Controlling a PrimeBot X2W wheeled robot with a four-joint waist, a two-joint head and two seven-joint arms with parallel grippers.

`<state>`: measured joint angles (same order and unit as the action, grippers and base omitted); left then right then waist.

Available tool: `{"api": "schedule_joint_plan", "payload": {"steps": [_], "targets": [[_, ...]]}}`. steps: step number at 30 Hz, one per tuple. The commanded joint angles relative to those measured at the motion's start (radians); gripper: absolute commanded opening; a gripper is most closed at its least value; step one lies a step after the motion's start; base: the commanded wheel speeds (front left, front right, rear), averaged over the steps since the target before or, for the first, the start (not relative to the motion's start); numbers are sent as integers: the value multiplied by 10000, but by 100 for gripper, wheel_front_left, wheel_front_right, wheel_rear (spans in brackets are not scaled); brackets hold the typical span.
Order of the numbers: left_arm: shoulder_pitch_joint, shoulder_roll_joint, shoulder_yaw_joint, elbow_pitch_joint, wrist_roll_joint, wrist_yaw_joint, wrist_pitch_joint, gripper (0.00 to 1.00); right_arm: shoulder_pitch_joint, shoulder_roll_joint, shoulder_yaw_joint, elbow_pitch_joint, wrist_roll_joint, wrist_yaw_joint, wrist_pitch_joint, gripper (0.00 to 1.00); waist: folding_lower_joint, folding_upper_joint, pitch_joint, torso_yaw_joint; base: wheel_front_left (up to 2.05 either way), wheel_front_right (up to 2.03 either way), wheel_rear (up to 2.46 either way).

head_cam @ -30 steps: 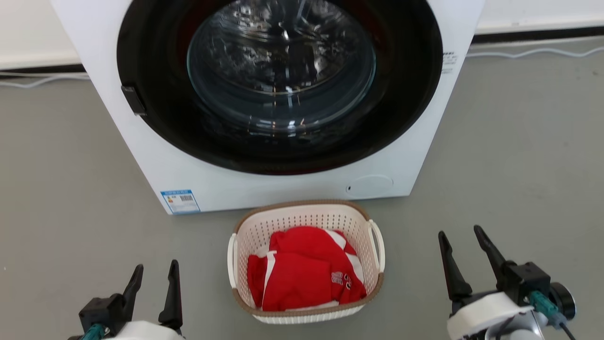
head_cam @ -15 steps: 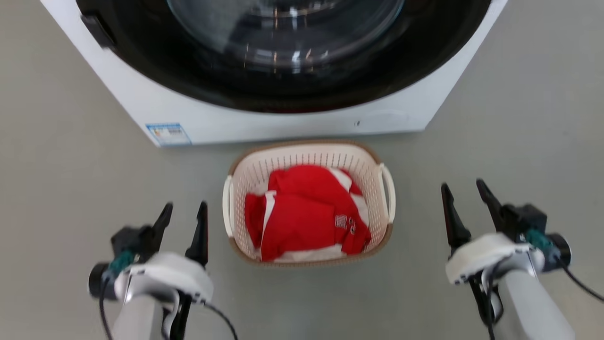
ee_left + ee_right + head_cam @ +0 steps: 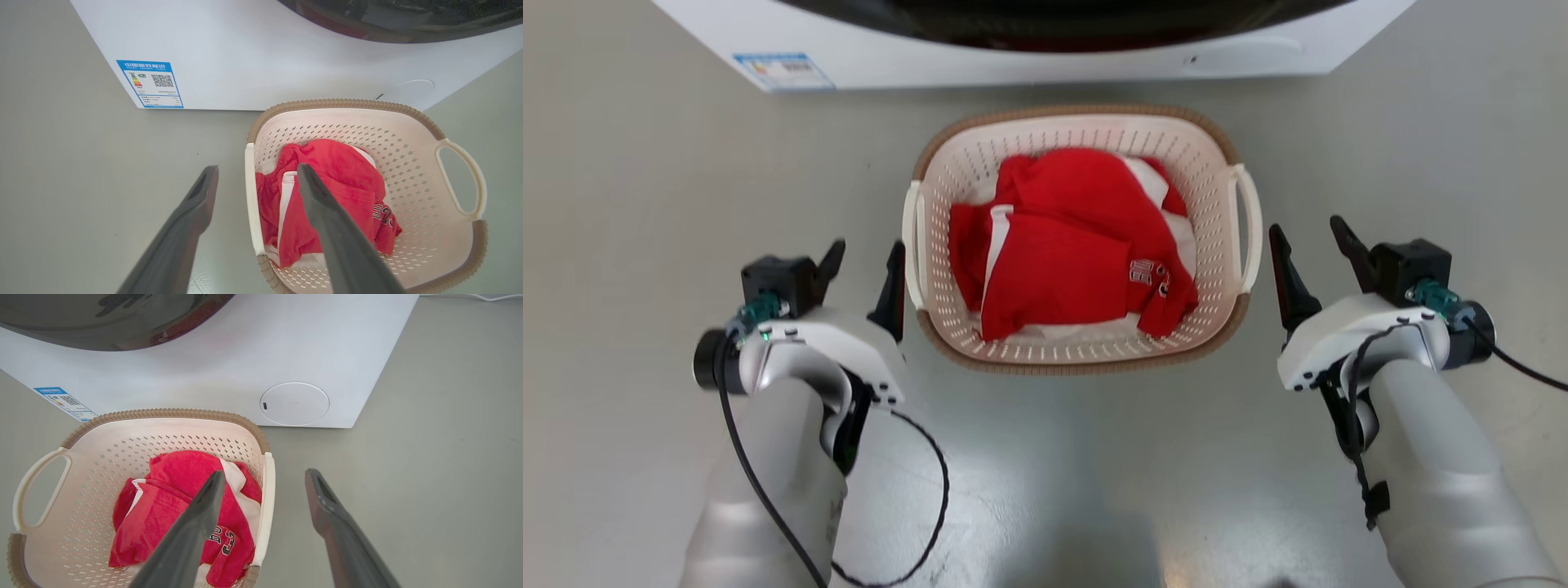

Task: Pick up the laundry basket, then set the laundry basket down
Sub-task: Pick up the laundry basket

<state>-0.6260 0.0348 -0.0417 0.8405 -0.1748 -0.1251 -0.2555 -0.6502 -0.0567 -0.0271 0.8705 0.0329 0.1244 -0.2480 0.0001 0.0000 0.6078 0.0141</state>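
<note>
1. While it sits on the floor [image 3: 621, 180], the laundry basket [image 3: 1078, 365] has the washer [image 3: 1013, 65] at its 12 o'clock and a red shirt [image 3: 1054, 278] inside.
2. Left gripper [image 3: 867, 249] at its 9 o'clock, right gripper [image 3: 1305, 227] at 3, both spread wide, holding nothing.

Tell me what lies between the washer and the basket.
Just a narrow strip of bare floor between washer and basket, seen in the head view.

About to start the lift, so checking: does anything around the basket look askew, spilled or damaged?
Nothing stands out. The laundry basket sits upright before the washer, red clothing bundled inside, none spilled; the left gripper and right gripper stand open beside it.
</note>
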Motion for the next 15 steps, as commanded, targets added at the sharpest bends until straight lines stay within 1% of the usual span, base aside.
{"api": "schedule_joint_plan", "payload": {"steps": [1, 8, 15], "targets": [[-232, 222, 213, -52, 32, -56, -63, 100, -123, 63, 259, 17, 123, 63, -138, 100, 0, 0, 476, 83, 0, 0, 0], [-803, 189, -4, 231, 104, -56, -63, 100, -451, 63, 330, 401, 360, 63, -138, 100, 0, 0, 929, -7, 0, 0, 0], [-1148, 178, -101, 427, 189, -56, -63, 100, -688, 64, 289, 594, 310, 63, -138, 100, 0, 0, 1402, -61, 0, 0, 0]]}}
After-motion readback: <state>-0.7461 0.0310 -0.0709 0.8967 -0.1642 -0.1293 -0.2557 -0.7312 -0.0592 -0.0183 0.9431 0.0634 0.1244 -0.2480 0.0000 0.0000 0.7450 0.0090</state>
